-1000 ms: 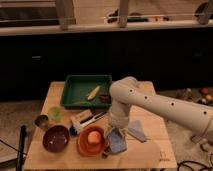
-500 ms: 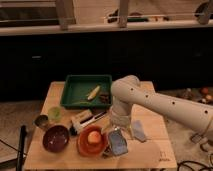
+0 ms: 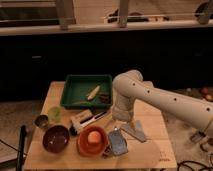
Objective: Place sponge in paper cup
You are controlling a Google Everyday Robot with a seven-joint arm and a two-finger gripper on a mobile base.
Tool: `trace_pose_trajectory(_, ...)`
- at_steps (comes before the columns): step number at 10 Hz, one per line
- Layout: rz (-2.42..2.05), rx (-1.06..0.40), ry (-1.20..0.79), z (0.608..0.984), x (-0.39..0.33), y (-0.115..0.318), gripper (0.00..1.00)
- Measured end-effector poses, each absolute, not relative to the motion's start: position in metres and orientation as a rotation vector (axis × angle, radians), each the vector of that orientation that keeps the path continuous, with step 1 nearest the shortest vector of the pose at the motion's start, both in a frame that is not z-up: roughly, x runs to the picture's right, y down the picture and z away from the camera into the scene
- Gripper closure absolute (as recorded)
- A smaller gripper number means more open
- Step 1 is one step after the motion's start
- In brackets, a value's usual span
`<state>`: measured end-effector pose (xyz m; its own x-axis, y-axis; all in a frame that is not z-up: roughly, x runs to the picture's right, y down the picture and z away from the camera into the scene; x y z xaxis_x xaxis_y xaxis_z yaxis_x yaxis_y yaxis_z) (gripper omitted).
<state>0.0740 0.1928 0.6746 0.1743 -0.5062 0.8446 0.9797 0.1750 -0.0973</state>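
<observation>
The blue-grey sponge (image 3: 118, 142) is at the table's front, just right of the orange bowl (image 3: 92, 141). My gripper (image 3: 121, 127) hangs from the white arm (image 3: 150, 97) well above the table, clear of the sponge. A short white thing that seems to be the paper cup (image 3: 81, 120) lies on its side left of the gripper, behind the orange bowl. The pale-grey wedge cloth (image 3: 135, 131) lies flat just right of the gripper.
A green tray (image 3: 75, 97) holding a yellow item (image 3: 94, 92) stands at the back. A translucent green cup (image 3: 54, 114), a small dark metal cup (image 3: 41, 121) and a dark purple bowl (image 3: 56, 138) stand on the left. The wooden table's (image 3: 155, 145) front edge is close.
The gripper has moved slightly, and the sponge looks a little more tilted up. Nothing else has moved.
</observation>
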Motion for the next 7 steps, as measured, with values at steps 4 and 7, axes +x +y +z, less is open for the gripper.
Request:
trace_pose_trajectory(4,-1.218,-0.770,-0.763,0.6746,0.0760,0.1908,0.20)
trace_pose_trajectory(7,-1.219,-0.770,-0.764,0.6747,0.0753,0.1908,0.20)
